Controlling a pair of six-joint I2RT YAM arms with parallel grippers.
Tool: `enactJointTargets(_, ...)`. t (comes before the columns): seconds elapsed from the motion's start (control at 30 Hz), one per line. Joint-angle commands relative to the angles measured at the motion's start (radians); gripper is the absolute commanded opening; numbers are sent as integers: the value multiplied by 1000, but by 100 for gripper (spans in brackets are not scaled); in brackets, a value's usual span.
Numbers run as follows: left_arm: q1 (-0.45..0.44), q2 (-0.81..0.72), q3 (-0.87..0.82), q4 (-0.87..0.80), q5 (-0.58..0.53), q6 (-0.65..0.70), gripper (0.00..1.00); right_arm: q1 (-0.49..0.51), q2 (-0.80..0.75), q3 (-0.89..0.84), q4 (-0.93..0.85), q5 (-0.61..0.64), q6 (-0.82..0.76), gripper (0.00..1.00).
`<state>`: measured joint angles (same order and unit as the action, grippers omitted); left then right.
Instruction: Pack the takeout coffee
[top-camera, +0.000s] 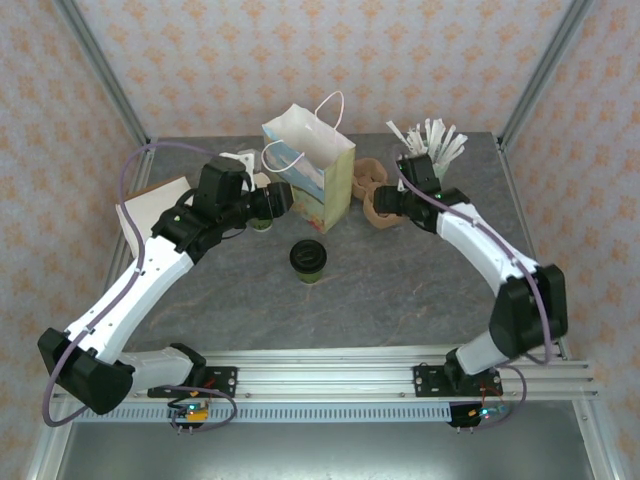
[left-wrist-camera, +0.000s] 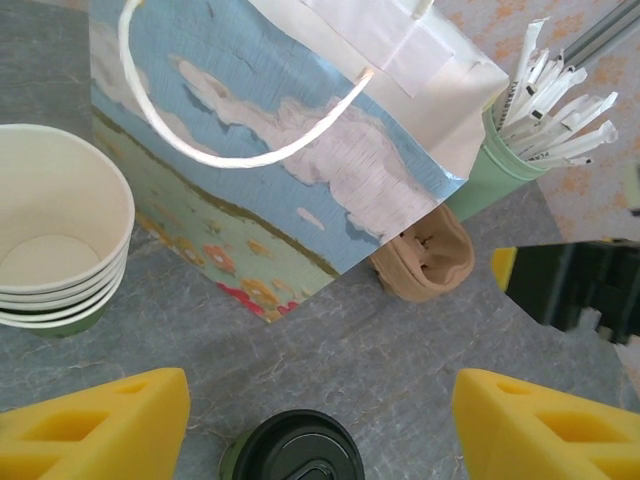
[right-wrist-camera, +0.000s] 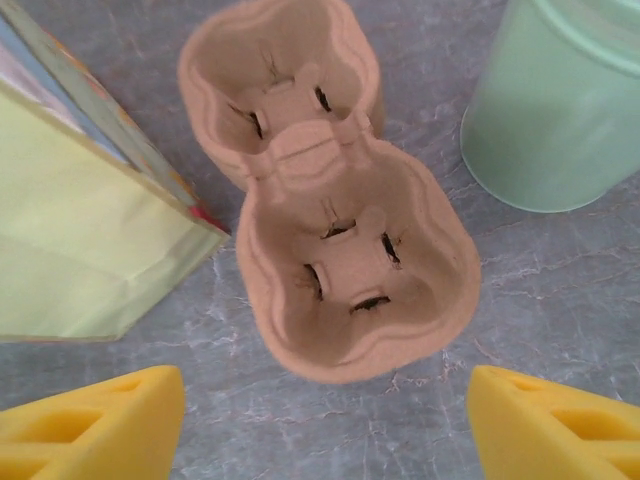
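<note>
Grey stone table (top-camera: 400, 290) | takeout coffee (top-camera: 308, 262) upright, axis vertical, black lid (top-camera: 307, 253) up

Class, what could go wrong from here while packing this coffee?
The paper bag stands unheld; lowering the takeout coffee in may tip it. The left tool, open beside the cup stack, could knock it. The right tool could shove the pulp carrier into the mint-green cup.

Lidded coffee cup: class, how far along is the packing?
Done: nothing packed; the coffee cup stands on the table before the paper bag. In hand: nothing; the left gripper is open near the cup, the right gripper open over the empty cardboard carrier. Left: everything.
</note>
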<state>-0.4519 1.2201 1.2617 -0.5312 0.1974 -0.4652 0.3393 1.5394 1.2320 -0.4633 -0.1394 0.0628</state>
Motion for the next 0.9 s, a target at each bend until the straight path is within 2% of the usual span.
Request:
enactJointTargets(0.0, -6, -13, 27, -21, -38, 11, 71, -26, 85, 98, 28, -52, -69, 71)
enactJointTargets(0.17, -6, -6, 38, -27, -45, 20, 71, -29, 276, 265, -39, -61, -132, 66)
enactJointTargets(0.37, -7, -11, 38, -31, -55, 27, 71, -37, 423, 422, -110, -42, -181, 62)
enactJointTargets(0.87, -7, -10, 27, -27, -61, 31, 71, -50, 566, 578, -235, -104, -269, 53)
